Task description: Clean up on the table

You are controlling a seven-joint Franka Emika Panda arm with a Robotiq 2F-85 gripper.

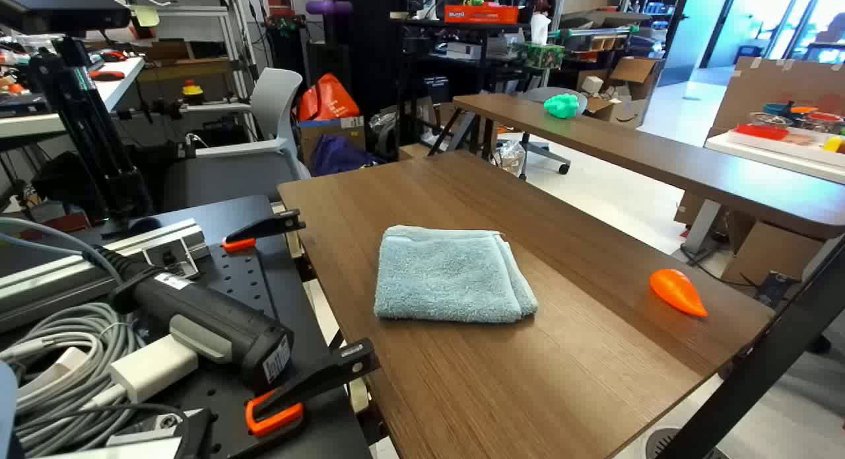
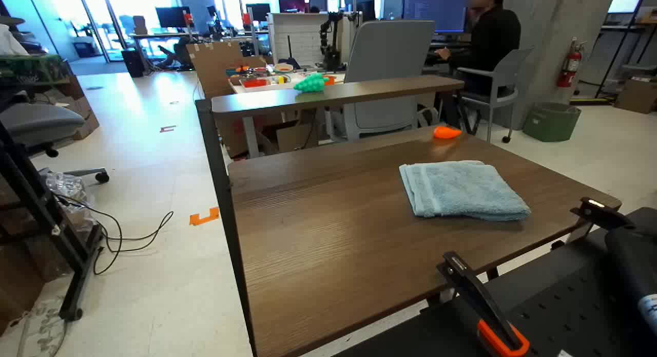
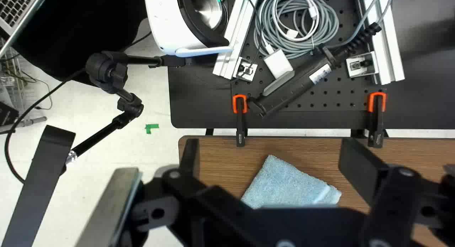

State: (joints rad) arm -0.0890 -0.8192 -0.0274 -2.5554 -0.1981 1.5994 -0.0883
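In an exterior view, the table [image 1: 568, 343] fills the area toward 5 o'clock; a folded blue towel [image 1: 455, 274] lies on it, and an orange teardrop-shaped item [image 1: 676, 292] rests at 3 o'clock from the towel, well apart. In an exterior view, a green object [image 2: 310, 83] sits at 10 o'clock from the towel, on the longer table [image 2: 369, 91] beyond, so it seems outside this job. In the wrist view, the gripper [image 3: 271, 158] has its 2 jaws spread wide, 1 toward the lower left and 1 toward the lower right, gripping nothing; part of the towel shows past them. The clean-up looks not yet started: 2 items lie there, and both likely need clearing, though the towel may be for wiping.
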